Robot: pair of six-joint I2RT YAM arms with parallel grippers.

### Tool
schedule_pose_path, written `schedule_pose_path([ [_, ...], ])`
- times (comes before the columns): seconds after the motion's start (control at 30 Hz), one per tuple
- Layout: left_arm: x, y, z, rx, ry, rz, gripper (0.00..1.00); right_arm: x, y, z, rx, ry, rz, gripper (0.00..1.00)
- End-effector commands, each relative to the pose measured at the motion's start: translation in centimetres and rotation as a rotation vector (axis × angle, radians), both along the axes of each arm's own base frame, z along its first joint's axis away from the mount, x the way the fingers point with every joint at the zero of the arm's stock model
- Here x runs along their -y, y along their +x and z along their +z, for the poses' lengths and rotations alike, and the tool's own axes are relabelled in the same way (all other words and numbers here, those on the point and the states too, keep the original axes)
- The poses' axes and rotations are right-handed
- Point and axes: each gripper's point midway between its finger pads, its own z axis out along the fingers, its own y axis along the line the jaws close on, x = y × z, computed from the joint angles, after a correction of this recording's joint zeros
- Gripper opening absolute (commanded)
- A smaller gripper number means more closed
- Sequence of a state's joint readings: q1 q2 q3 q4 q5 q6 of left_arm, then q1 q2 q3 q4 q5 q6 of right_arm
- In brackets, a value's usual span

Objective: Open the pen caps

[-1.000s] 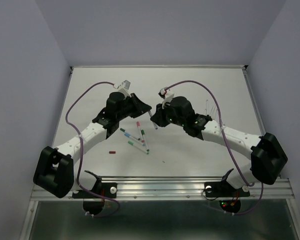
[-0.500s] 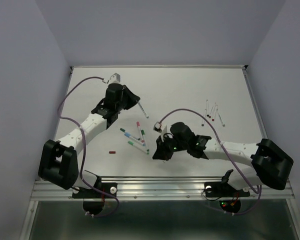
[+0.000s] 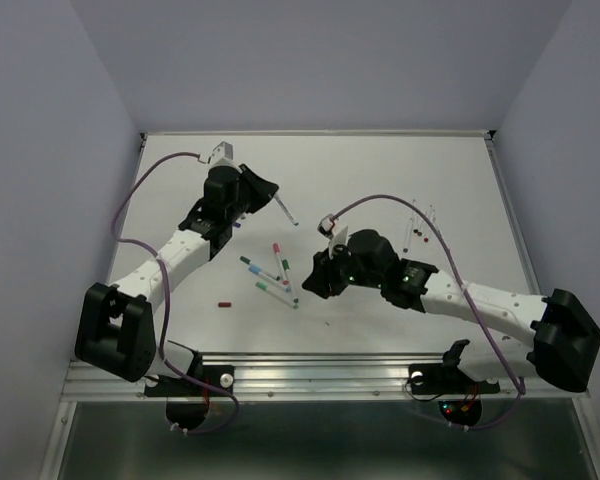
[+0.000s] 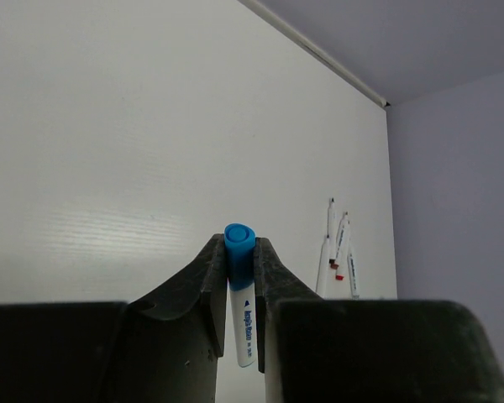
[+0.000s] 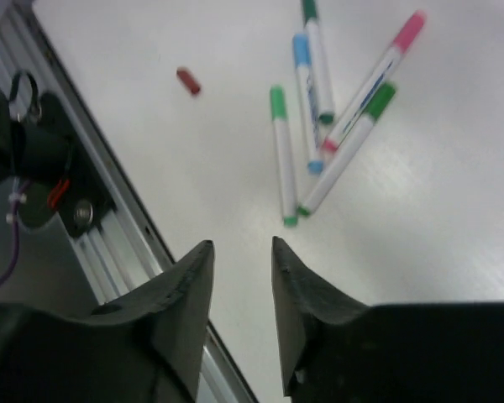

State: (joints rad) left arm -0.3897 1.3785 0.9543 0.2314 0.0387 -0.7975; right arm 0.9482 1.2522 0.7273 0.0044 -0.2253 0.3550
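Pen caps [image 5: 277, 102] in green, blue and pink sit on pens [image 5: 284, 168] lying crossed on the table [image 5: 454, 210]. Closing on one risks dragging its overlapping neighbour along. They lie just ahead of the parted, empty fingers of the right gripper [image 5: 240, 250]. The left gripper [image 4: 239, 256], well apart, is clamped on a blue-ended pen [image 4: 244, 323].

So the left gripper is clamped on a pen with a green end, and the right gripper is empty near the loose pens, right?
Not quite. The left wrist view shows the pen in the left gripper has a blue end, not green. The right gripper is empty near the loose pens.
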Motion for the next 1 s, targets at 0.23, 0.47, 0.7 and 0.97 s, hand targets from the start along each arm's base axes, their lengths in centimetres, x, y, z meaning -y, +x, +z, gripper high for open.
schedule_pose_path([
  [0.23,4.0,-5.3,1.4,0.033,-0.088,-0.183,0.0,-0.6,13.6,8.2,0.296,0.01,-0.287,0.6],
  [0.47,4.6,-6.8,2.6,0.062,-0.118,-0.211,0.0,-2.3,15.2,7.6,0.295,-0.01,-0.261,0.5],
  [0.7,4.8,-6.5,1.7,0.036,-0.129,-0.193,0.0,-4.0,12.2,6.7,0.214,0.044,-0.092,0.01],
  [0.97,0.2,0.2,3.9,0.094,-0.048,0.085,0.0,-2.0,0.9,-1.2,-0.063,0.018,0.1,0.01],
])
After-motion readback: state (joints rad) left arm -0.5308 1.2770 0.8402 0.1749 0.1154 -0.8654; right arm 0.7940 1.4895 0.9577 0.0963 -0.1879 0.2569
